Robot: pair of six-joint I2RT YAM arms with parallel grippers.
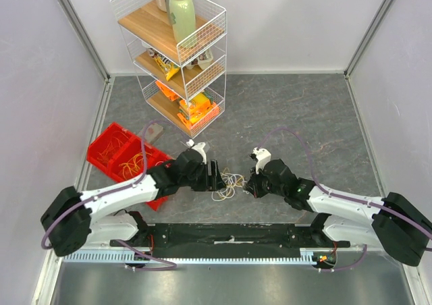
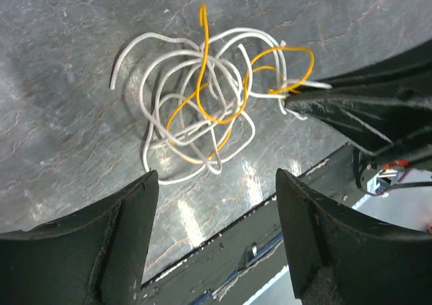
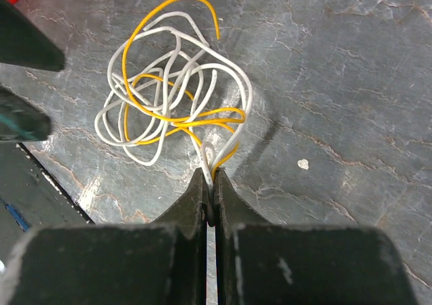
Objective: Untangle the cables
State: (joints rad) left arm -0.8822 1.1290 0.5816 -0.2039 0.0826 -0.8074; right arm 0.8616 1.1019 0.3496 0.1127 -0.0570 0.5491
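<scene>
Grey stone-patterned worktop. At rear left, a white three-tier wire rack with wooden shelves: pale green bottle on top, snack packets in the middle, orange packs below. Near left, a red compartmented bin.

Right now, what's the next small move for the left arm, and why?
Probably ease the left gripper forward and close on a white loop of the cables. Its fingers stand open, short of the tangle, while the right gripper is shut on white and orange strands at the far edge; a second hold would let the arms pull apart.
</scene>
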